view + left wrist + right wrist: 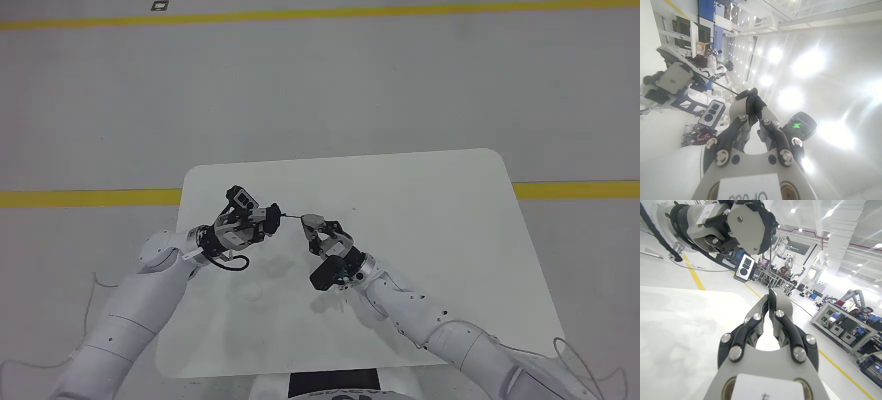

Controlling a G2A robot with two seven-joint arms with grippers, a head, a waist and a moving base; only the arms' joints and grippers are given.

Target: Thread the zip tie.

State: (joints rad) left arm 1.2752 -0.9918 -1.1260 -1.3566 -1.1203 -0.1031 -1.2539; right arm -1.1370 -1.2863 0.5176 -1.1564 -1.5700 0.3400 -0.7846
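From the top view, both forearms come in from the near edge of the white counter (450,300) and angle inward. The left claw (272,215) and the right claw (308,222) face each other tip to tip above the counter's left-middle part, close together but not touching. Between them the zip tie (290,216) is a thin dark line, too fine in that view to show how it is held. The right wrist view supplies this. The right claw's two fingers (775,298) are pressed together on the strap, which rises out of the pinch as a straight black thread (770,266) to the tips of the left claw (772,228) above it. The counter's surface lies below and to the side. The left wrist view gives the other end. The left claw (751,94) is clamped shut on a dark clump at its tips, and the strap (721,85) leaves there in a straight line toward the right claw farther off. Which end of the tie carries the head cannot be told. The left wrist is bent so its claw points toward the robot's right. The right claw points back toward the left and slightly away from the body. The tie's long axis runs nearly across the counter, left to right, held off the surface and straight between the two grips.
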